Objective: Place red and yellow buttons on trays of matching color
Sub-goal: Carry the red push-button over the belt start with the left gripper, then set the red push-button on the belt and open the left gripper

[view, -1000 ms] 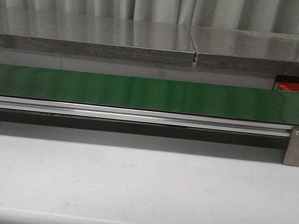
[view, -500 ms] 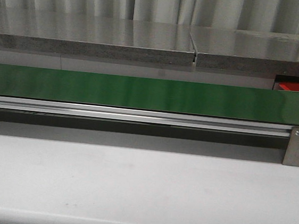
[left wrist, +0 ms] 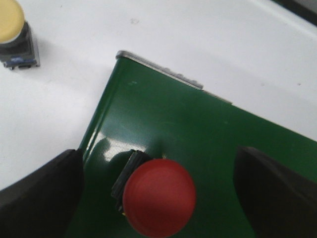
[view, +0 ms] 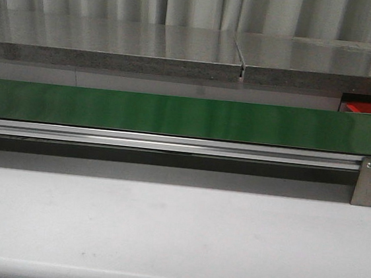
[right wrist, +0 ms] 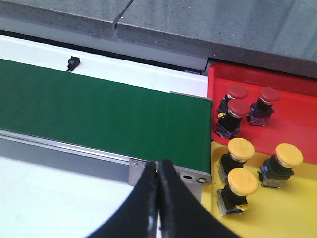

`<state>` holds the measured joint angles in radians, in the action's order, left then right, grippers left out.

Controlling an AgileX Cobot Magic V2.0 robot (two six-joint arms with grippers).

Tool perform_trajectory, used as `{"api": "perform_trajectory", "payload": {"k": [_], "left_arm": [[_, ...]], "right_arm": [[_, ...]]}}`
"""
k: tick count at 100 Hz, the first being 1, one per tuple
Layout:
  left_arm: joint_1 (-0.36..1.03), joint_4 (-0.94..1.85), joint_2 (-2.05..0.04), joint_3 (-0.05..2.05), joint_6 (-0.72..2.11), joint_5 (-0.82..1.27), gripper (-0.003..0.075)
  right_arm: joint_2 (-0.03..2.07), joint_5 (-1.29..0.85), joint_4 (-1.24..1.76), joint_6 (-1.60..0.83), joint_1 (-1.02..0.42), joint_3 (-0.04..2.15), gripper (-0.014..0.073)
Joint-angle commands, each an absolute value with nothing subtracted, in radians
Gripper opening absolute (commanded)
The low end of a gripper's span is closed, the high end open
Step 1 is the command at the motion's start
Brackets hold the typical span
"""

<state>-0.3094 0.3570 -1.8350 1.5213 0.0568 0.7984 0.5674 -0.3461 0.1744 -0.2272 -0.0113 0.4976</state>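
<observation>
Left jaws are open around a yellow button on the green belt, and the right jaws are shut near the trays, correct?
Not quite. The left wrist view shows a red button between the open jaws on the green belt; the yellow button sits off the belt. The right gripper is shut, as you said.

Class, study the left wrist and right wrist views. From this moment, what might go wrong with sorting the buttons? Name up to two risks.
1. The left gripper is open around the red button near the edge of the green belt; a poor grip may knock it off.
2. The yellow button on the white table may be missed.
</observation>
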Motion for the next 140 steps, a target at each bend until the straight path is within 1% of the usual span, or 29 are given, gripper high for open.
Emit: {"api": "perform_trajectory", "payload": {"k": [1,29,51,75,105,140], "left_arm": [[-0.305,0.403,-1.757,1.571,0.069,0.759,0.0608],[-0.396,0.386,-1.757,1.618,0.069,0.758,0.0608],[-0.454,0.333,-1.791,1.618,0.069,0.685,0.0608],[-0.456,0.3,-1.887,1.625,0.066,0.522,0.0608],[-0.454,0.307,-2.026,1.659,0.066,0.4,0.0608],[-0.453,0.344,-2.112,1.659,0.066,0.27,0.0608]], "right_arm": [[0.565,-0.276,0.171,-0.233,-0.01,0.525,-0.0067],[0.565,-0.276,0.171,-0.233,-0.01,0.525,-0.0067],[0.565,-0.276,0.171,-0.233,-0.01,0.525,-0.0067],[0.565,-0.276,0.171,-0.233,-0.01,0.525,-0.0067],[0.565,-0.276,0.171,-0.233,-0.01,0.525,-0.0067],[0.565,-0.276,0.171,-0.233,-0.01,0.525,-0.0067]]}}
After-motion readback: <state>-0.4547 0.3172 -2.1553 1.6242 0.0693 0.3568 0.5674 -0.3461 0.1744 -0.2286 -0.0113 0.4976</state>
